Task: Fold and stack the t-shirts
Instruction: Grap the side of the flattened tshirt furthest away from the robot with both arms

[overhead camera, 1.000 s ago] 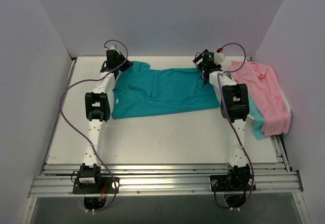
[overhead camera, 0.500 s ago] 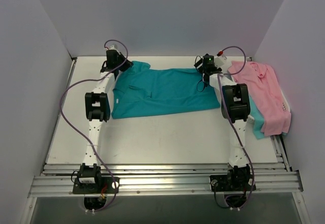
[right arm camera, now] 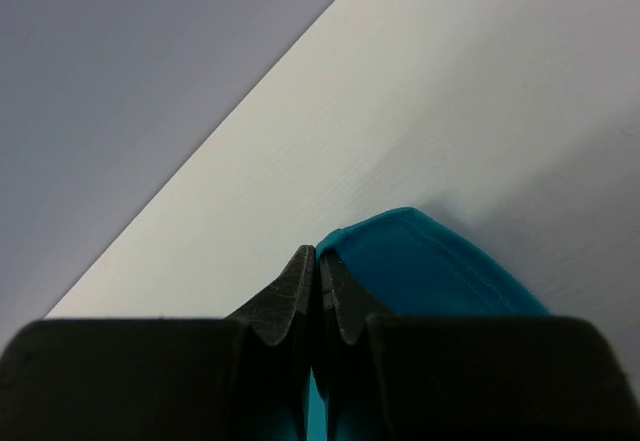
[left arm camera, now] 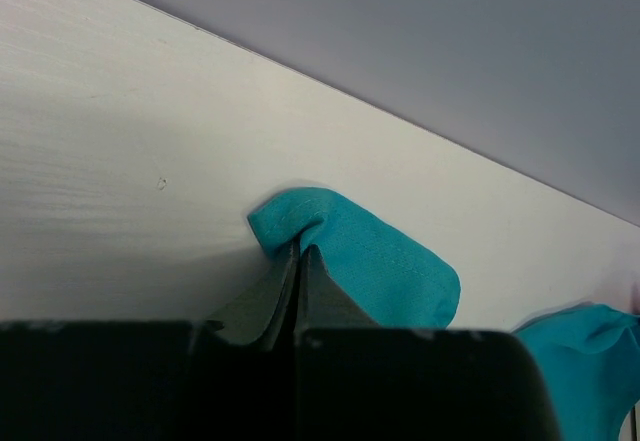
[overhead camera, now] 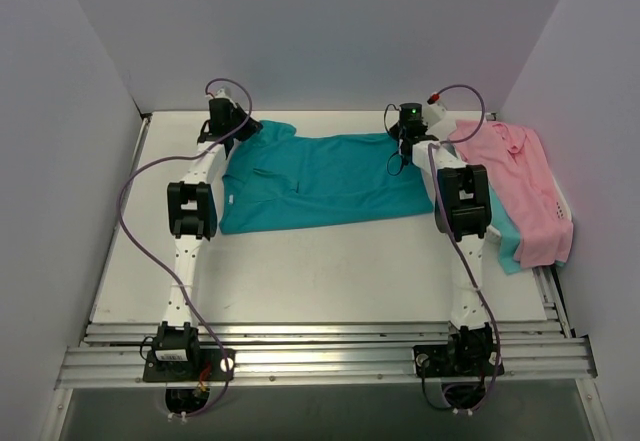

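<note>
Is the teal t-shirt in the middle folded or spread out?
Spread out. The teal t-shirt lies wide and flat, one sleeve sticking out; the left gripper and right gripper each pinch an edge of it.

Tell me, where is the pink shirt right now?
In the top view, the pink shirt lies at the right edge of the table, just right of the right arm, draped partly over a teal shirt.
</note>
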`<control>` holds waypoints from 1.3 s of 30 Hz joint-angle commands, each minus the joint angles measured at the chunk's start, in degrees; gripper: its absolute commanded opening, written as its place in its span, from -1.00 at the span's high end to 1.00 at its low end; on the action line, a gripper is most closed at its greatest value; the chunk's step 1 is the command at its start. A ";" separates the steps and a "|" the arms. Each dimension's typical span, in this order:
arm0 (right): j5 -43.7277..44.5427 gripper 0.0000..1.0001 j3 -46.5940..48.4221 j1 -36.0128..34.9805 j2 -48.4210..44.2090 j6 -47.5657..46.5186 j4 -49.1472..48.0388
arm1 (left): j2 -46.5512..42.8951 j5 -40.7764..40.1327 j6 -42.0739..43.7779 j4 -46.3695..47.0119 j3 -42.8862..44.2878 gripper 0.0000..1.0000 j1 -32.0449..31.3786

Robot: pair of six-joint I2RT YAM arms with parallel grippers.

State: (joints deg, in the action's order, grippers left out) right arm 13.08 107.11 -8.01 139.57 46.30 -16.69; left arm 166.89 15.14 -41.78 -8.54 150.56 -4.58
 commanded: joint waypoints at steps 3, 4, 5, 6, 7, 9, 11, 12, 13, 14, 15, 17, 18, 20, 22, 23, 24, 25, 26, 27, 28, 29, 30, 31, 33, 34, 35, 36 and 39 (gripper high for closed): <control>1.95 1.00 4.86 0.19 1.49 -2.70 1.83 | -2.26 1.21 2.49 3.52 -3.51 0.95 0.45; 2.12 1.00 5.73 0.36 1.84 -3.06 2.18 | -2.62 1.12 2.75 4.48 -4.22 0.95 0.45; 2.12 1.00 7.13 0.45 2.11 -3.41 2.27 | -2.71 1.04 2.93 4.49 -4.14 0.95 0.54; 1.86 1.00 7.76 0.63 2.55 -4.11 2.27 | -2.53 1.04 3.28 4.32 -3.79 0.95 0.62; 1.77 1.00 8.20 0.98 2.90 -4.38 2.10 | -2.27 1.30 3.37 4.06 -3.35 0.95 0.97; 0.90 1.00 9.52 1.33 3.60 -4.90 1.66 | -2.01 2.09 3.37 3.88 -2.64 0.95 1.41; 0.02 1.00 10.05 1.86 4.04 -5.17 0.96 | -2.70 2.79 3.55 4.75 -3.08 0.95 1.68; -0.25 1.00 10.40 2.03 4.22 -5.26 0.61 | -3.06 2.62 4.33 4.67 -3.26 0.95 1.68; -0.95 1.00 10.49 2.12 4.31 -5.26 0.34 | -3.50 2.71 4.60 4.67 -3.52 0.95 1.77; -1.39 1.00 10.49 2.38 4.40 -5.35 -0.01 | -4.46 2.79 4.86 4.75 -3.78 0.95 1.68; -1.74 1.00 10.31 2.56 4.22 -5.35 -0.45 | -4.99 3.14 5.39 5.02 -4.31 0.95 1.68; -2.44 1.00 10.05 2.56 4.05 -5.43 -0.71 | -6.74 3.50 6.00 5.81 -4.92 0.95 1.77; -2.62 1.00 9.70 2.74 3.52 -5.52 -1.15 | -7.27 3.67 6.53 5.98 -5.19 0.95 1.77; -2.97 1.00 8.47 2.83 2.99 -5.52 -1.59 | -8.68 3.94 7.06 5.99 -5.28 0.95 1.77; -3.32 1.00 7.42 2.91 2.20 -5.52 -2.29 | -9.39 4.20 7.85 5.72 -5.37 0.95 1.68; -3.67 1.00 6.98 3.00 1.85 -5.52 -2.47 | -10.17 4.37 8.03 5.64 -5.37 0.95 1.77; -3.94 1.00 6.62 3.17 1.33 -5.44 -2.82 | -10.53 4.46 8.38 5.55 -5.28 0.95 1.77; -4.11 1.00 6.01 3.09 0.97 -5.52 -3.08 | -10.79 4.55 8.64 5.55 -5.28 0.95 1.68; -4.29 1.00 5.74 3.26 0.45 -5.61 -3.26 | -11.49 4.90 8.82 5.46 -5.28 0.95 1.68; -4.64 1.00 5.48 3.18 0.27 -5.70 -3.35 | -11.76 5.08 9.26 5.20 -5.19 0.95 1.59; -4.90 1.00 5.22 3.18 0.09 -5.70 -3.53 | -12.11 5.17 9.52 5.20 -5.19 0.95 1.68; -5.34 1.00 4.69 3.26 -0.52 -5.87 -3.79 | -12.81 5.78 10.05 5.28 -5.45 0.95 1.59; -5.61 1.00 4.08 3.26 -0.96 -5.87 -4.23 | -13.69 6.30 10.57 5.72 -6.15 0.95 1.42; -6.05 1.00 3.55 3.35 -1.14 -5.87 -4.40 | -14.13 6.57 10.75 6.33 -6.68 0.95 1.33; -6.57 1.00 2.67 3.35 -1.75 -5.96 -4.76 | -15.45 7.62 11.45 7.12 -8.34 0.95 0.89; -7.01 1.00 2.32 3.35 -1.93 -5.96 -4.84 | -15.80 7.98 11.72 7.48 -8.79 0.95 0.71; -7.10 1.00 2.05 3.35 -2.19 -6.05 -4.93 | -16.59 8.24 12.16 7.57 -9.14 0.95 0.36; -7.19 1.00 1.18 3.35 -2.80 -6.14 -5.19 | -17.12 8.50 12.86 7.48 -9.49 0.95 0.19; -7.89 1.00 -0.23 3.44 -4.48 -6.31 -6.07 | -19.31 8.77 14.79 7.57 -12.21 0.95 -0.43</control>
State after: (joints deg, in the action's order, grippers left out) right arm 6.48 107.72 -4.89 141.73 41.28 -19.94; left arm 153.32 21.74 -30.55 -3.22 139.90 -4.10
